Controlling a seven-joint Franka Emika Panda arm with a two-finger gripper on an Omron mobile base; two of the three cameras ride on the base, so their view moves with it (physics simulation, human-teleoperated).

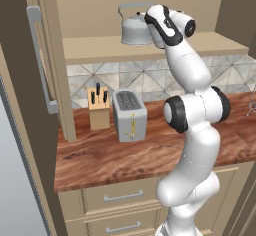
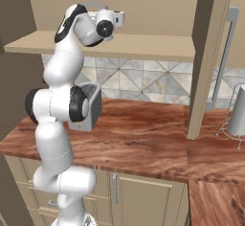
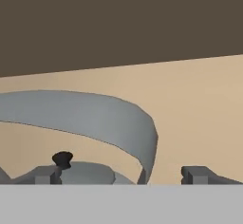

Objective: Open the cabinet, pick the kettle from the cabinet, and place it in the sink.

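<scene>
In the left base view the arm's hand covers the right side of the kettle (image 1: 135, 29), so we cannot see its spout there. In the hand view the kettle (image 3: 95, 118) is cut by the left and bottom edges: we see only its arched handle, lid knob and a piece of the lid. In the right base view the toaster (image 2: 91, 106) is mostly behind the arm, and the rack (image 2: 234, 124) is cut by the right edge.

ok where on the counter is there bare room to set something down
Bare wood in front of the toaster and knife block, out to the counter edge, and right of the toaster past the arm. It is crowded at the backsplash, where those two stand close together.
</scene>
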